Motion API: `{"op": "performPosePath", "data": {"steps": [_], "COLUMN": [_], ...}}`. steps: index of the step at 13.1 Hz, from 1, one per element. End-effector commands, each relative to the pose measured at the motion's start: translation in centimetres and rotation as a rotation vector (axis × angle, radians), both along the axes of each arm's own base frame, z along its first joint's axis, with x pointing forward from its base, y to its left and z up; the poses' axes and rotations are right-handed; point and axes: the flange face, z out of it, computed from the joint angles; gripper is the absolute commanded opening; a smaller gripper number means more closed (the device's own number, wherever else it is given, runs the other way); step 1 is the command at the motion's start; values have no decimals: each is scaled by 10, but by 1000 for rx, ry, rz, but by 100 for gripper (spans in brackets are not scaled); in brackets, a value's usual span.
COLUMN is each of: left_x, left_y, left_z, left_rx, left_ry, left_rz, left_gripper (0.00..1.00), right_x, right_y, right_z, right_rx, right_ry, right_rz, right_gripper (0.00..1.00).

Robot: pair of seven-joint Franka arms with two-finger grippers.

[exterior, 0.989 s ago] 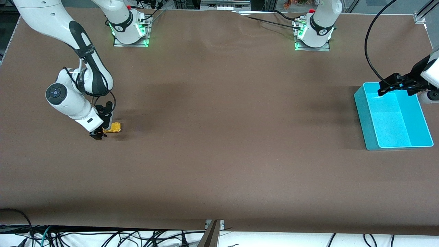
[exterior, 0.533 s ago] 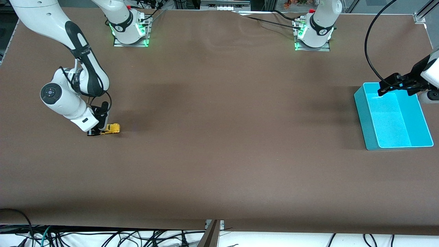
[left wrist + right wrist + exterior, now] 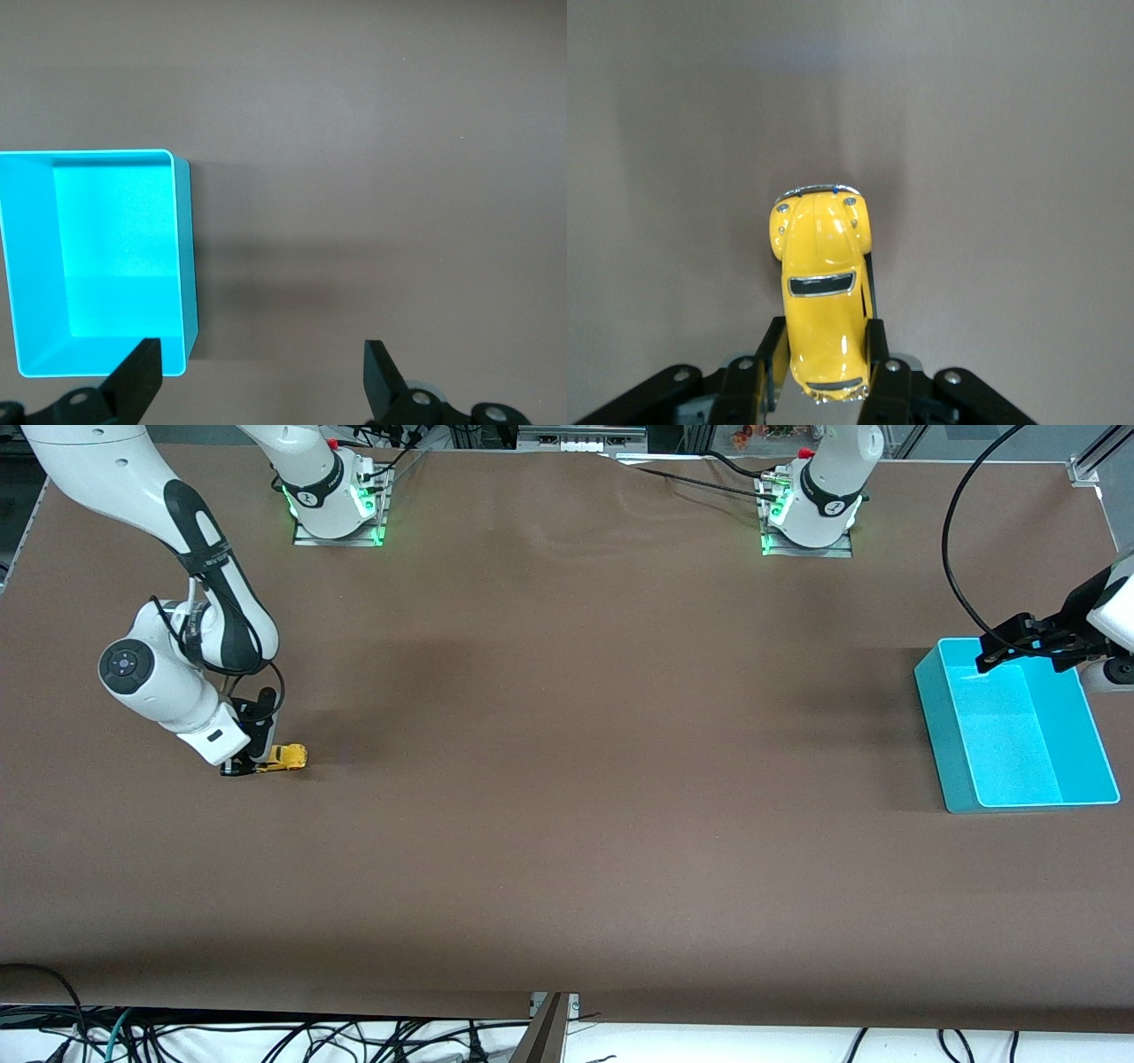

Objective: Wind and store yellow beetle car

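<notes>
The yellow beetle car rests on the brown table near the right arm's end. In the right wrist view the car shows its roof and dark windows. My right gripper is low on the table and shut on the car's rear half, one finger on each side. The cyan bin stands at the left arm's end; it also shows in the left wrist view. My left gripper is open and empty, above the bin's edge nearest the bases.
The brown table cloth covers the whole surface. Both arm bases stand along the table's edge farthest from the front camera. Cables hang below the table's near edge.
My right gripper has closed on the car. The left arm has not moved.
</notes>
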Motion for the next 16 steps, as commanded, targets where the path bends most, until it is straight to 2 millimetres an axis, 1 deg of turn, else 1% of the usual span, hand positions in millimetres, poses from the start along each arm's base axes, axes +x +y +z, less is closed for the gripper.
{"op": "performPosePath", "data": {"steps": [1,3,4,6,7,10,11,12,13,16], "left_x": [2,2,2,2,2,2,2,2,2,2], "left_y": [2,2,2,2,2,2,2,2,2,2], "left_z": [5,6,5,5,5,5,5,5,5,5], "left_rx": [-16,-16,-16,-16,-16,-16,-16,-16,-16,-16], "left_ry": [7,6,7,7,7,7,7,7,7,7], "left_rz": [0,0,0,0,0,0,0,0,0,0], "left_gripper": [100,100,100,100,100,100,100,100,100,100], "right_x": [-20,-18,-21,-16,-15,-14,-14,-13,-10,-5], "right_y": [-50,-87,-111,-143,-153,-155,-155,-152,-148,-140], "right_z": [-34,-37,-43,-50,-51,-51,-51,-51,-48,-40], "right_rx": [13,11,11,9,8,9,9,10,16,22], "right_ry": [53,48,52,45,41,41,41,41,34,23], "right_rz": [-36,-38,-47,-37,-35,-32,-32,-29,-26,-16], "right_gripper": [21,21,21,22,22,22,24,49,99,100]}}
